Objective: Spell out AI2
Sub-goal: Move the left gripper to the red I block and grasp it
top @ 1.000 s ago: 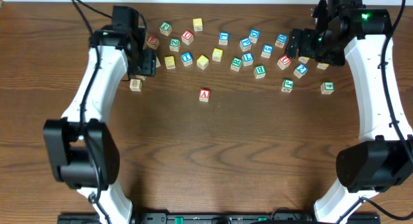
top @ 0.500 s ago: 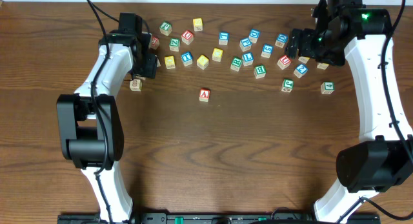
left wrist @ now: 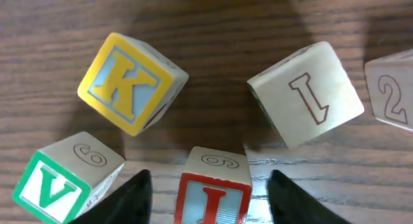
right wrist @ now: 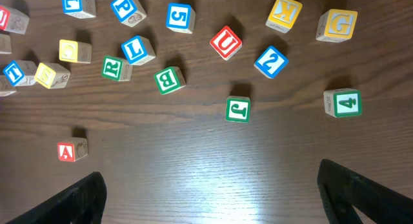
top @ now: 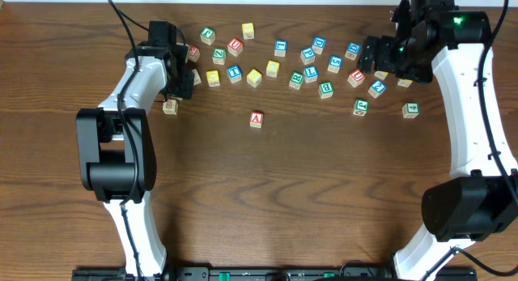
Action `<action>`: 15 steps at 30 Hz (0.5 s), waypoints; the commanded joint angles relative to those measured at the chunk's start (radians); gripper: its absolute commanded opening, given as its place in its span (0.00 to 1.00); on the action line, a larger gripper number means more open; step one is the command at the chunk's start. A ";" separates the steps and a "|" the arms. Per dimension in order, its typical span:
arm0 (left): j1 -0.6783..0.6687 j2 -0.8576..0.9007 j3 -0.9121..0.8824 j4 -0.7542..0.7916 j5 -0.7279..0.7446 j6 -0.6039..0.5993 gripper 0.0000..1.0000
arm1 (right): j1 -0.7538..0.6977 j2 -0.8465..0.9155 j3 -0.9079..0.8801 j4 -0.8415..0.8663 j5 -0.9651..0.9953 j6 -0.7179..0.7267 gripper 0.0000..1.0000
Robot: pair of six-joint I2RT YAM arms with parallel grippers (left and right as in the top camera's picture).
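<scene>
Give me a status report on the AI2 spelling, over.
Left gripper open, straddling red I block. Right gripper open, empty. A block alone mid-table. V block close beside one finger.

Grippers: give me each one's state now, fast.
Left gripper: open, jaws straddling the red I block, not gripping it.
Right gripper: open, holding nothing.

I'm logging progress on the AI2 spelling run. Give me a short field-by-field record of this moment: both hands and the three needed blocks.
left hand: open, straddling the red I block
right hand: open, holding nothing
red I block: on the table, a gap to each finger
red A block: standing alone, nearer the robot than the rest
blue 2 block: near the red U block, not touching
</scene>
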 commanded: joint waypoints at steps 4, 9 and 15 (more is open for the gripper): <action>0.000 0.010 0.003 0.006 0.010 0.002 0.45 | -0.003 -0.012 0.019 0.000 0.004 -0.003 0.99; 0.000 0.010 -0.032 0.035 0.010 0.002 0.45 | -0.003 -0.012 0.019 0.000 0.004 -0.003 0.99; 0.000 0.010 -0.037 0.054 0.010 0.002 0.43 | -0.003 -0.012 0.019 0.000 0.004 -0.003 0.99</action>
